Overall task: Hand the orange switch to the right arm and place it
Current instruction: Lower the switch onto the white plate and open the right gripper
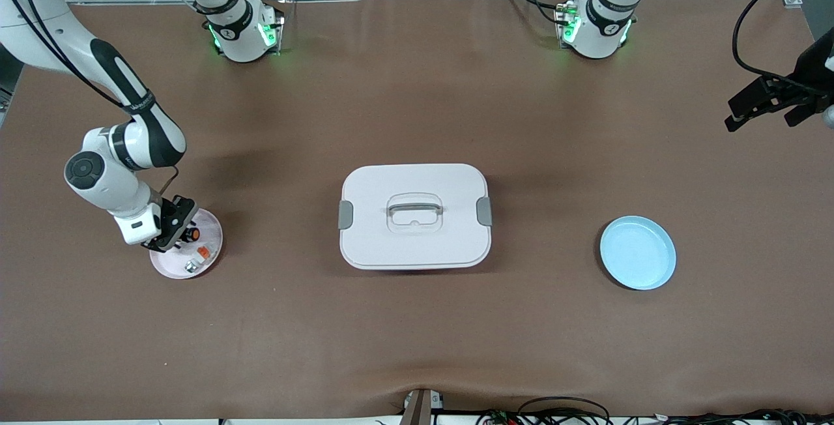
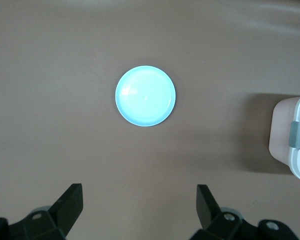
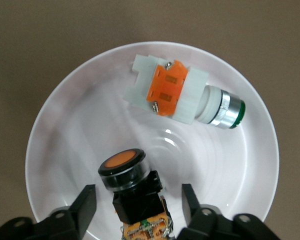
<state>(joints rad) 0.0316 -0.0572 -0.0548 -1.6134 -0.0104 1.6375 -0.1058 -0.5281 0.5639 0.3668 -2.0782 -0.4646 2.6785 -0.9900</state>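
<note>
The orange switch, a black stubby body with a round orange face, lies in a white plate at the right arm's end of the table. It also shows in the front view on the plate. My right gripper is low over the plate, open, with a finger on each side of the switch's body and a gap at each. My left gripper is open and empty, up in the air over the left arm's end of the table; it also shows in the left wrist view.
A grey-white switch with an orange tab and a green face lies in the same plate, nearer the front camera. A white lidded box with a handle stands mid-table. A light blue plate lies toward the left arm's end.
</note>
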